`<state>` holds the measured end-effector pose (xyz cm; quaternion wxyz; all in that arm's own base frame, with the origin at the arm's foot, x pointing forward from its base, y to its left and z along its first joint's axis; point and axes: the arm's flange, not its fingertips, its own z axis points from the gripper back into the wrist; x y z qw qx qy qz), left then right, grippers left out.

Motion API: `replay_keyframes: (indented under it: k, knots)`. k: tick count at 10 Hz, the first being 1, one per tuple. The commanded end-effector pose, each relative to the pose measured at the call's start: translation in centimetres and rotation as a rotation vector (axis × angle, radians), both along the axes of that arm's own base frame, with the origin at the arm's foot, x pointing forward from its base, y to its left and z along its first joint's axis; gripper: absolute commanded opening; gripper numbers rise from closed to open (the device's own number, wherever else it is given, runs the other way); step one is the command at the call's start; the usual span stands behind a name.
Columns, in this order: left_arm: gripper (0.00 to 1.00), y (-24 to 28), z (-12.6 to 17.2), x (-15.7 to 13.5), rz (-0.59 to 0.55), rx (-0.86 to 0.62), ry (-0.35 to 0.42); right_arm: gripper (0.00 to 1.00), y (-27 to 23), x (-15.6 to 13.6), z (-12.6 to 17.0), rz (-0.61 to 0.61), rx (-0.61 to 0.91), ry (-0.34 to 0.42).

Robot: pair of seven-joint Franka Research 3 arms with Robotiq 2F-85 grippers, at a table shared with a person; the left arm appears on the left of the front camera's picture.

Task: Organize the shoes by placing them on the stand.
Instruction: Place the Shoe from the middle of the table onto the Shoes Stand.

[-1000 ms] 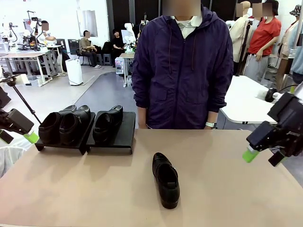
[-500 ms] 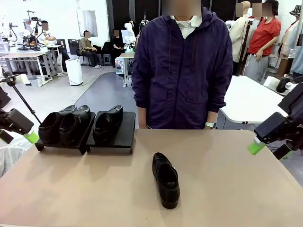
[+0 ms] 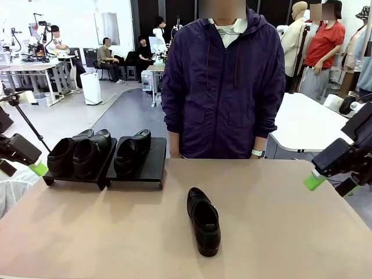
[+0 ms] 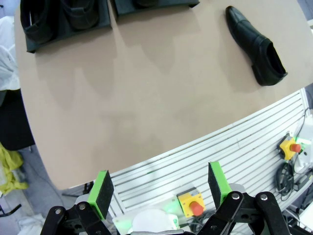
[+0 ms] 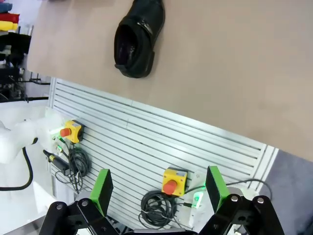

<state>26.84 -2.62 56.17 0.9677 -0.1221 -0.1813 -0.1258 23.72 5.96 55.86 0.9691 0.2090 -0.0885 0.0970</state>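
One black shoe (image 3: 203, 221) lies alone mid-table, toe toward the person's side; it also shows as the shoe (image 4: 257, 46) and the shoe (image 5: 139, 36) in the wrist views. The black stand (image 3: 152, 160) sits at the far left with three shoes on it: two (image 3: 61, 156) (image 3: 90, 154) on its left panel and one (image 3: 131, 152) on its right panel. My left gripper (image 3: 23, 170) hovers open off the table's left edge, its green pads (image 4: 101, 193) wide apart. Off the right edge, my right gripper (image 3: 330, 185) is open too, nothing between its pads (image 5: 215, 186).
A person in a purple jacket (image 3: 224, 87) stands at the far edge, arms down. The brown table (image 3: 279, 232) has free room right of the lone shoe. Below the near edge runs a slatted panel (image 5: 161, 137) with yellow stop buttons (image 5: 172, 180) and cables.
My right gripper has drawn back to the right and slightly up, away from the table. The left gripper, the shoes and the person have stayed put.
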Motion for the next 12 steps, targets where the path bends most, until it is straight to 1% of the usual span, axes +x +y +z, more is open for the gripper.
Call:
replay_keyframes:
  k: [1,2,3,4,5,6,7,8,9,10,11,12]
  knots:
    - [1.0,0.2,0.0,0.1,-0.022,-0.015,0.002,1.0,-0.2,0.0,0.0,0.008,0.027,0.008]
    - [1.0,0.0,0.0,0.0,0.0,0.0,0.0,1.0,-0.2,0.0,0.0,0.008,0.027,0.008]
    - [1.0,-6.1,0.5,1.9,-0.058,0.172,0.067,1.0,-0.2,0.0,0.0,0.008,0.027,0.008]
    - [1.0,-12.0,1.3,4.1,-0.064,0.336,0.109,1.0,-0.2,0.0,0.0,0.008,0.027,0.008]
    - [1.0,-18.4,1.3,5.6,-0.036,0.456,0.078,1.0,-0.2,0.0,0.0,0.008,0.027,0.008]
    - [1.0,-23.9,-0.4,6.7,-0.027,0.471,0.032,1.0,-0.2,0.0,0.0,0.008,0.027,0.008]
    - [1.0,-28.7,-3.3,7.0,-0.063,0.438,0.047,1.0,-0.2,0.0,0.0,0.008,0.027,0.008]
    - [1.0,-32.3,-6.3,6.8,-0.07,0.415,0.055,1.0,-0.2,0.0,0.0,0.008,0.027,0.008]
    - [1.0,-34.1,-8.3,6.5,-0.11,0.301,0.089,1.0,-0.2,0.0,0.0,0.008,0.027,0.008]
    - [1.0,-35.5,-9.8,6.2,-0.106,0.218,0.108,1.0,-0.2,0.0,0.0,0.008,0.027,0.008]
    - [1.0,-36.3,-10.6,6.6,-0.117,0.118,0.169,1.0,-0.2,0.0,0.0,0.008,0.027,0.008]
    - [1.0,-35.9,-9.7,5.6,-0.125,0.302,0.096,1.0,-0.2,0.0,0.0,0.008,0.027,0.008]
